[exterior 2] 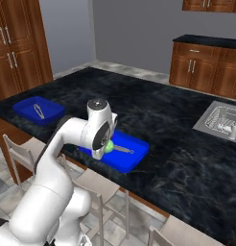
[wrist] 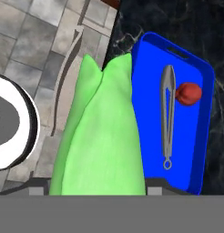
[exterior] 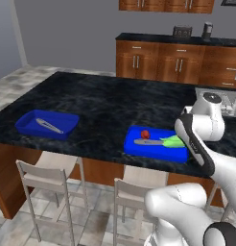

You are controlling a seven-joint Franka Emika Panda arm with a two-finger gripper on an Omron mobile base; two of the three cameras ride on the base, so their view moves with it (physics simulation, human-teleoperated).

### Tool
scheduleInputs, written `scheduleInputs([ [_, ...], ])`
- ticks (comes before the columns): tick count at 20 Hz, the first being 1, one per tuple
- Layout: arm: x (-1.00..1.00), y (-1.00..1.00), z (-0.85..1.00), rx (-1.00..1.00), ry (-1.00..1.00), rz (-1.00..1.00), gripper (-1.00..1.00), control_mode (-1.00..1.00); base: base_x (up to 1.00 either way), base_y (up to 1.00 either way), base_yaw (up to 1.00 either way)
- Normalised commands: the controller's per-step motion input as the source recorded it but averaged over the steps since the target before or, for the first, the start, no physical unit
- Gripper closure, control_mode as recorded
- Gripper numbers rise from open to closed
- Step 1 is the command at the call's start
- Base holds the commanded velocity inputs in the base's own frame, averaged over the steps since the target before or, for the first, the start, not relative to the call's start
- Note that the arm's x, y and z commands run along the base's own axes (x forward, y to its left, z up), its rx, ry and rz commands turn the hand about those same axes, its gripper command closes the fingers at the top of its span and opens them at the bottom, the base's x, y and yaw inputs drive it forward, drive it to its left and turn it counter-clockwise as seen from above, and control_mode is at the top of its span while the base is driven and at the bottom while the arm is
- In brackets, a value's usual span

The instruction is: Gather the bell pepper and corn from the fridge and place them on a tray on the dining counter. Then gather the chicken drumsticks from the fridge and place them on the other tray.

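Two blue trays lie well apart on the dining counter (exterior: 100, 103). The near tray (wrist: 198, 136) has the bell pepper (wrist: 188, 94) inside, touching the silver tongs (wrist: 167, 116). The gripper (wrist: 98, 189) holds the corn (wrist: 102, 141) between its fingers, over the tray's edge toward the stools, with the green husk pointing away from the hand. The far tray (exterior: 47, 124) holds another pair of tongs (exterior: 49, 126).

Light green corn (wrist: 102, 136), red bell pepper (wrist: 188, 94), bright blue tray (wrist: 196, 136).
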Motion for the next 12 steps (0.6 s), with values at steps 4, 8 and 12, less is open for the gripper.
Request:
scheduleInputs([
  [4,0.26,-0.04,-0.27,0.0,0.09,-0.03,1.0,-1.0,0.0,0.0,0.0],
  [8,0.36,-0.03,-0.36,0.0,0.11,-0.03,1.0,-1.0,0.0,0.0,0.0],
  [12,0.31,-0.04,-0.37,0.0,0.08,-0.02,1.0,-1.0,0.0,0.0,0.0],
])
